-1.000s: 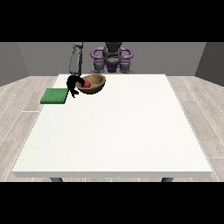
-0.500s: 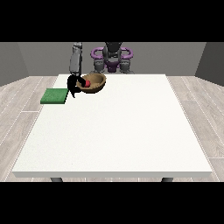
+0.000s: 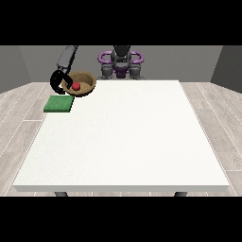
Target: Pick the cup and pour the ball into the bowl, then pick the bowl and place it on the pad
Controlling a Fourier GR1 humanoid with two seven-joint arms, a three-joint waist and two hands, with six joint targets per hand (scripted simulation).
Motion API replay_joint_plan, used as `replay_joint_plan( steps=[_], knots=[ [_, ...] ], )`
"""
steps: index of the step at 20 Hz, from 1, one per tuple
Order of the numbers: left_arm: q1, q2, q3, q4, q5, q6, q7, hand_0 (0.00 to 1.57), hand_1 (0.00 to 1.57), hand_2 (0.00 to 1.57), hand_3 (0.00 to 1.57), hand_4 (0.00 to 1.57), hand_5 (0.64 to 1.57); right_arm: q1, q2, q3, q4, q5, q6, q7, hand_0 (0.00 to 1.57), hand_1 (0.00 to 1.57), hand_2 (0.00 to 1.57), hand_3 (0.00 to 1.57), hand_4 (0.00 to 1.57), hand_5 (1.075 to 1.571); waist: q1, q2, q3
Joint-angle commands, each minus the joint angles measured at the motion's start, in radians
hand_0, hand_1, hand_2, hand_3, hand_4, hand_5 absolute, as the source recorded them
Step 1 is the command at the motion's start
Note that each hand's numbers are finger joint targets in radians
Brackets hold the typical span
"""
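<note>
The robot hand [image 3: 58,80] at the view's left curls round the bowl's [image 3: 79,83] rim, holding it tilted above the bench [image 3: 123,137] so the ball [image 3: 75,86] stays inside; the pad [image 3: 58,104] lies just below, awaiting the bowl

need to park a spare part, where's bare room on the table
Nearly all of the large white table is bare: everything right of and nearer the camera than the flat green pad. Crowded only at the far-left corner, where the robot hand holds the brown wooden bowl.
</note>
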Motion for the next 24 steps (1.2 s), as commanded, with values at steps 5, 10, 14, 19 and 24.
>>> replay_joint_plan(
  steps=[5, 10, 14, 19, 24],
  knots=[
    [0.092, 0.032, 0.040, 0.080, -0.012, -0.026, -0.074, 0.00, 0.00, 0.00, 0.00, 1.21, 1.543, -0.081, -0.270, -0.076, -0.031, -0.048, 0.163, 0.247, 1.57, 1.57, 1.57, 0.57, 1.09, 1.564, -0.090, -0.043, -0.0011],
    [0.084, 0.050, 0.044, 0.077, 0.007, -0.058, -0.144, 0.00, 0.00, 0.00, 0.00, 1.20, 1.546, -0.171, -0.268, -0.122, 0.084, -0.036, 0.137, 0.157, 1.57, 1.57, 1.57, 0.57, 1.09, 1.564, -0.046, 0.066, 0.0002],
    [0.114, 0.042, 0.043, 0.070, -0.016, -0.044, -0.216, 0.00, 0.00, 0.00, 0.00, 1.21, 1.555, -0.176, -0.273, -0.129, 0.141, -0.039, 0.183, 0.119, 1.57, 1.57, 1.57, 0.38, 1.12, 1.568, -0.051, 0.090, 0.0003],
    [0.087, 0.069, 0.037, 0.073, 0.006, -0.046, -0.184, 0.00, 0.00, 0.00, 0.00, 1.21, 1.551, -0.239, -0.220, -0.128, 0.208, -0.036, 0.140, 0.111, 1.57, 1.57, 1.57, 0.49, 1.07, 1.567, -0.037, 0.090, 0.0005],
    [0.091, 0.059, 0.035, 0.062, 0.013, -0.014, -0.180, 0.00, 0.00, 0.00, 0.00, 1.21, 1.555, -0.276, -0.192, -0.149, 0.289, -0.055, 0.145, 0.065, 1.57, 1.57, 1.57, 0.54, 1.02, 1.571, -0.037, 0.096, 0.0007]
  ],
)
